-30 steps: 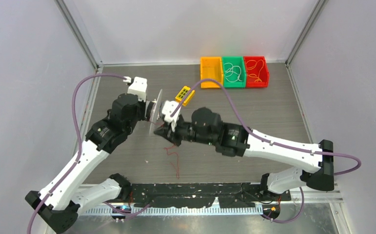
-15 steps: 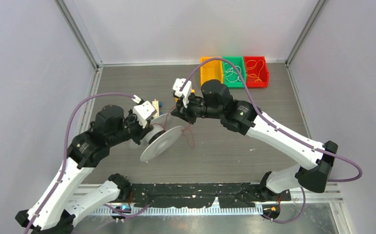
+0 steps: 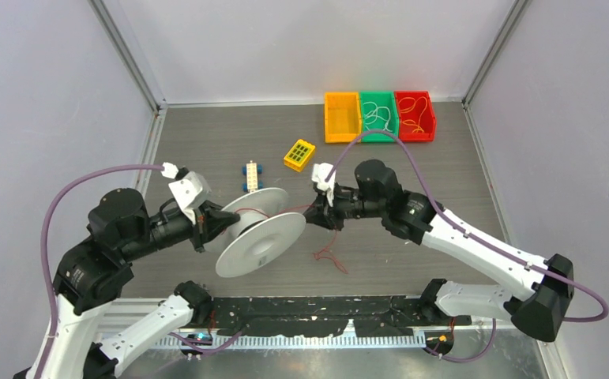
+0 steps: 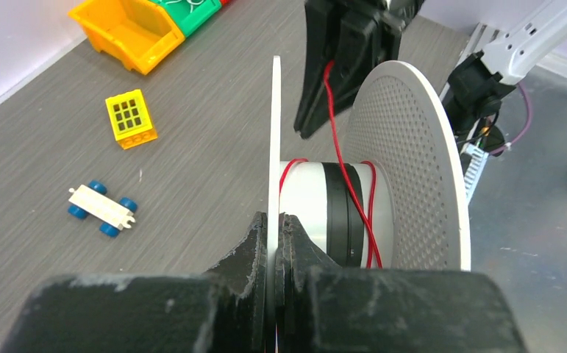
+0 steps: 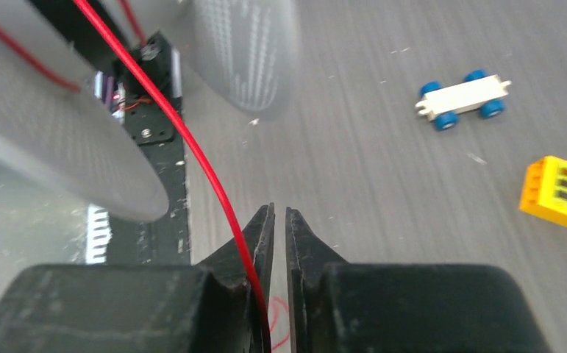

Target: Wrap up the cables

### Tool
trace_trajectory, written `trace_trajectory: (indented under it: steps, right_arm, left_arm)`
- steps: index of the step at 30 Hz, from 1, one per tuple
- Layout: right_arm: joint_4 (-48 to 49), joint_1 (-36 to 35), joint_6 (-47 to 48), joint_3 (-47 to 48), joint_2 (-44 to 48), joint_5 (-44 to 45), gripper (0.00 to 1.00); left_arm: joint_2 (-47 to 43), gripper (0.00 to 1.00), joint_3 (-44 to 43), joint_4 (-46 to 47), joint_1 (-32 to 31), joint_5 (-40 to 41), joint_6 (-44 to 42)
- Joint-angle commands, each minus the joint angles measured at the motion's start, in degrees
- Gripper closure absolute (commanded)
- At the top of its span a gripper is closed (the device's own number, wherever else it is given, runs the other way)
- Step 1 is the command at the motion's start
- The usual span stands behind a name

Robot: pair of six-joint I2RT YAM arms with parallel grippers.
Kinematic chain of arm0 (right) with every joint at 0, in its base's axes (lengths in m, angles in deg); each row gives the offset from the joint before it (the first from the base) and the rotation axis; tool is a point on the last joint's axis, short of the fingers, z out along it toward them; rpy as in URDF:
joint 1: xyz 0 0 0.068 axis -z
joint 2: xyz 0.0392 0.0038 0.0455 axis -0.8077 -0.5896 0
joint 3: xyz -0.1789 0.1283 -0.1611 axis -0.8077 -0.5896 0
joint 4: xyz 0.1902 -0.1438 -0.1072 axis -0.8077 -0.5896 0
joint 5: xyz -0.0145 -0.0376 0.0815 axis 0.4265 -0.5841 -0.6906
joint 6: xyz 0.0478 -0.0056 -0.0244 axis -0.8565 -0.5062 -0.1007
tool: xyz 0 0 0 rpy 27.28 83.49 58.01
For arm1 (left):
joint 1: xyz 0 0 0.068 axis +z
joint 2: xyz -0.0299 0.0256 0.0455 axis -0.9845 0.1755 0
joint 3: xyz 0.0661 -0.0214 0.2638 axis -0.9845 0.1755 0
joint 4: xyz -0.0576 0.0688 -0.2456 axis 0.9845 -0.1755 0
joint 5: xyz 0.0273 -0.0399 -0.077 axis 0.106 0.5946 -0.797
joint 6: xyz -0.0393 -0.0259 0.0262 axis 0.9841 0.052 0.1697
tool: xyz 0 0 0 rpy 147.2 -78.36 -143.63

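Grey worktop [image 3: 459,181] filled the overhead view. At its lower centre I had the white reel [image 3: 260,241] clamped by one flange in my left claw [image 4: 273,220]. My right claw [image 5: 279,213], just right of it, stood barely ajar, the red cable [image 4: 343,176] running from the reel between its fingers, the tail lying loose below.

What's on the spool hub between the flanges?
On the spool, the white hub carries a few turns of red cable and a black band. One strand leads to the right hand. The hub's lower part is hidden behind the left hand; its far side faces away.
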Motion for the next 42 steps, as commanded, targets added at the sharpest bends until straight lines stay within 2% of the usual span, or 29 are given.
trace_trajectory:
  steps: [1, 6, 11, 17, 26, 42]
  right_arm:
    - [16.95, -0.16, -7.49, -10.23, 4.34, -8.34, 0.82]
    - [31.26, -1.3, -13.64, -18.06, 4.71, -10.82, 0.78]
    - [37.91, -3.01, -17.28, -22.8, 4.9, -9.14, 0.76]
    - [45.41, -4.12, -20.73, -28.6, 4.18, -8.61, 0.76]
    - [55.7, -5.99, -25.22, -35.43, 2.4, -5.32, 0.77]
    - [64.25, -9.78, -29.61, -40.84, -3.31, -0.01, 0.78]
  left_arm:
    - [0.5, 1.0, -2.44, 4.71, -0.02, -2.93, 6.22]
    - [0.52, 1.0, -1.43, 9.33, 0.0, -3.95, 10.81]
    - [1.11, 1.0, -1.61, 10.74, 0.0, -2.3, 12.7]
    - [0.73, 1.0, -2.45, 12.36, 0.04, 3.5, 16.0]
    - [-1.33, 1.0, -0.43, 18.48, 0.01, 12.0, 27.8]
    - [-3.83, 1.0, 4.15, 24.11, 0.08, 31.04, 37.13]
